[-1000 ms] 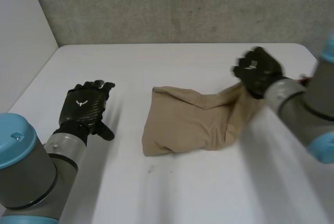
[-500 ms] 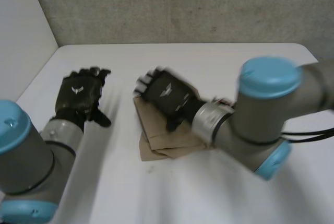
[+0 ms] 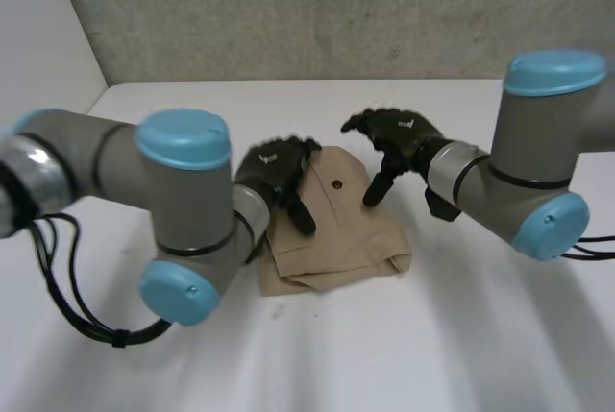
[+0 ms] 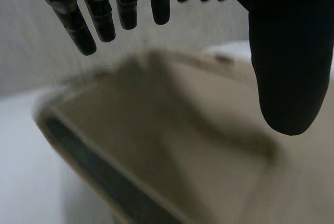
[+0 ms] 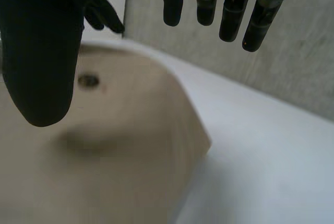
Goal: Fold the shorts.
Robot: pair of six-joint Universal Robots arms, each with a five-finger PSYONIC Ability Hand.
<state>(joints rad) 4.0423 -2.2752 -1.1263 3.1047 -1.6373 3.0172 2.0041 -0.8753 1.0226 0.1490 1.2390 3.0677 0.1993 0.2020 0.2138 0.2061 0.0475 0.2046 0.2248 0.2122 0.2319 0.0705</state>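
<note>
The tan shorts (image 3: pixel 336 230) lie folded in a small bundle at the middle of the white table (image 3: pixel 404 354), a dark button (image 3: pixel 337 183) on their top layer. My left hand (image 3: pixel 274 170) hovers over the bundle's left edge, fingers straight and apart, holding nothing. Over the far right corner, my right hand (image 3: pixel 399 136) is also open and empty. The left wrist view has the shorts (image 4: pixel 172 145) under my left hand (image 4: pixel 284 51). In the right wrist view the cloth (image 5: pixel 104 172) and its button (image 5: pixel 88 81) lie beneath my right hand (image 5: pixel 42 51).
A grey concrete wall (image 3: pixel 336 9) runs along the table's far edge. A pale side wall (image 3: pixel 38 66) stands at the left. Bare tabletop (image 3: pixel 115 374) surrounds the shorts in front and on both sides.
My right hand carried the shorts' right side leftward over the rest, let go and drew back to the right. My left hand moved from the bare table to the bundle's left edge.
</note>
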